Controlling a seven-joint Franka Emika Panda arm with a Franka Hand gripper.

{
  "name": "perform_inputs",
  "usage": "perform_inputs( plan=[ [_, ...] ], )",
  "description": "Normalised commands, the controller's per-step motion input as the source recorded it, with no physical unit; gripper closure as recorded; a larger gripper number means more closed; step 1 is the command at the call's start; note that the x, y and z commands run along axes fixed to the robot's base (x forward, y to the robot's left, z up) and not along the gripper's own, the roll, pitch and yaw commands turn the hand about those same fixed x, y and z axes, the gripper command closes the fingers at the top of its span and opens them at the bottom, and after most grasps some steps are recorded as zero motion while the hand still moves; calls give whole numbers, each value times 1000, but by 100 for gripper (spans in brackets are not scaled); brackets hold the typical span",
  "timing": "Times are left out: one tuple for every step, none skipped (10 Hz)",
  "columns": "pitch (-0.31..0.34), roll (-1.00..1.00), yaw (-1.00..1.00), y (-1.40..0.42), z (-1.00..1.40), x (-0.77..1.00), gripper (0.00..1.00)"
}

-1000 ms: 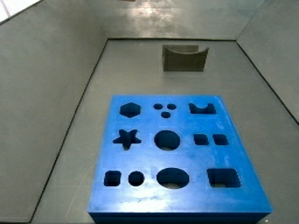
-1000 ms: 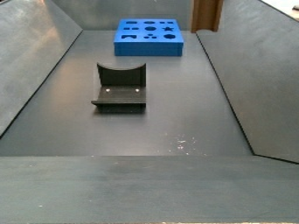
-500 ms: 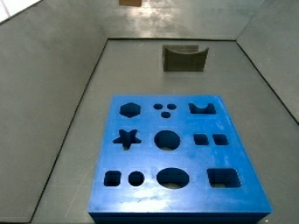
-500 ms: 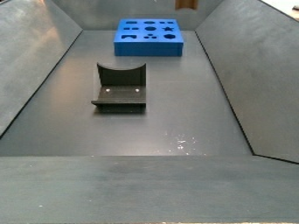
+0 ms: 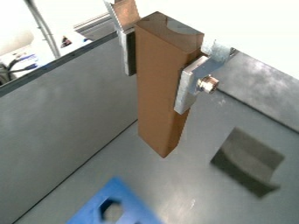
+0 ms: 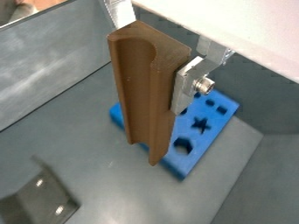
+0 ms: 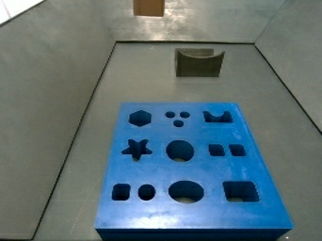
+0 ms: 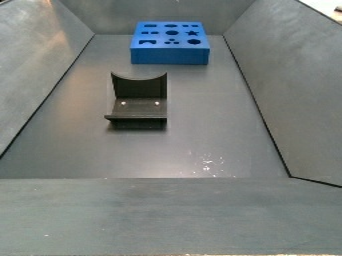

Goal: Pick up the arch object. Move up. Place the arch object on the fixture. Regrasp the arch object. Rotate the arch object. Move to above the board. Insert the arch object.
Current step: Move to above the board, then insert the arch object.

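My gripper [image 5: 160, 66] is shut on the arch object [image 5: 160, 87], an orange-brown block that hangs upright between the silver fingers [image 5: 193, 80]. A wrist view shows its grooved face [image 6: 146, 87] and the gripper [image 6: 152, 61]. High above the floor, only the block's lower end shows at the top edge of a side view [image 7: 149, 7]; the gripper itself is out of frame in both side views. The dark fixture [image 7: 198, 62] [image 8: 138, 98] stands on the floor, far below in both wrist views [image 5: 247, 157] [image 6: 45, 199]. The blue board [image 7: 189, 165] [image 8: 170, 41] lies flat.
Grey sloping walls [image 7: 51, 85] [image 8: 267, 70] close in the floor on both sides. The board's corner shows in a wrist view [image 5: 111, 203], and several of its cut-outs in a wrist view [image 6: 211, 122].
The held arch object has risen out of the top of one side view. In the other side view its lower end has come a little further into the top edge.
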Motion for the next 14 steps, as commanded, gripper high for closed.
perform_inputs(
  plan=[
    [140, 7, 8, -753, 112, 247, 100],
    [133, 15, 10, -483, 80, 185, 100],
    [118, 20, 8, -344, 65, 150, 100],
    [93, 31, 13, -184, 44, 91, 100],
    [0, 10, 0, -9, -26, 0, 100],
    [0, 0, 0, -20, 0, 0, 100],
    [4, 0, 0, -143, 0, 491, 100],
    [0, 0, 0, -137, -3, 926, 100],
    [27, 0, 0, -174, -37, 1000, 100],
    [47, 7, 0, -143, -74, 1000, 100],
    [63, 29, 0, -134, -123, 1000, 100],
    [80, 53, 0, -134, -180, 1000, 100],
    [147, 110, 0, -71, -280, 1000, 100],
    [149, 124, 0, -63, -303, 1000, 100]
  ],
)
